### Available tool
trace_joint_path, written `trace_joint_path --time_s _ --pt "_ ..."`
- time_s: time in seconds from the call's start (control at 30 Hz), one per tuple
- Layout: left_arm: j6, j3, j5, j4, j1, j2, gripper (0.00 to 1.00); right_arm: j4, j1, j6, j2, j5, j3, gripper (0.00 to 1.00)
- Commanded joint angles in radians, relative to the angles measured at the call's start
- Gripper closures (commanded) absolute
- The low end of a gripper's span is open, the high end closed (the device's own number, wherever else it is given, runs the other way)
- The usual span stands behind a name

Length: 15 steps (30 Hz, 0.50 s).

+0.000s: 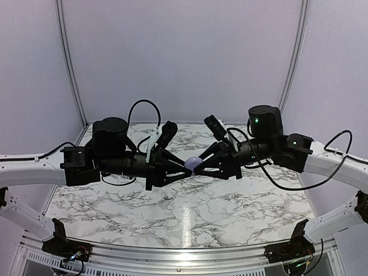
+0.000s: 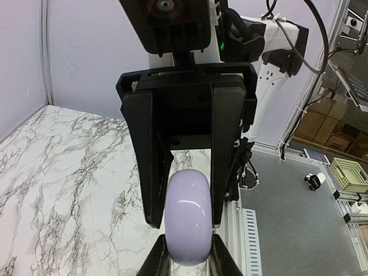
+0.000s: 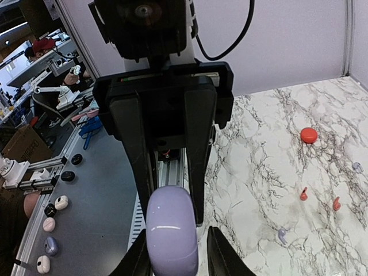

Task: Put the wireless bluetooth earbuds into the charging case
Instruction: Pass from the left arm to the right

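Observation:
A lilac round charging case [image 1: 194, 163] hangs in the air over the middle of the table, between both grippers. My left gripper [image 2: 188, 261] is shut on it, with both fingers pressed on its sides [image 2: 188, 221]. My right gripper [image 3: 178, 259] is open around the same case [image 3: 171, 233]: one finger touches it and a small gap shows at the other. Two tiny red earbuds [image 3: 303, 194] [image 3: 336, 203] lie on the marble. A round red case [image 3: 309, 135] lies closed behind them. In the top view the arms hide these.
A small lilac earbud [image 3: 282, 234] lies on the marble near the red ones, and another [image 3: 356, 167] lies toward the back left of the table. The table's metal rail [image 1: 184, 253] runs along the front. White walls close the back and sides.

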Motion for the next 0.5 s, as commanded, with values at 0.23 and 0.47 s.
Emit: trace_joint_path --time_s 0.23,0.47 --pt "-0.006 0.016 0.024 0.011 0.017 -0.009 0.90 0.000 0.009 0.004 -0.003 -0.003 0.019 0.59" --pt "-0.011 0.006 0.024 0.022 0.019 -0.015 0.90 0.029 0.009 0.027 0.000 -0.016 0.013 0.62"
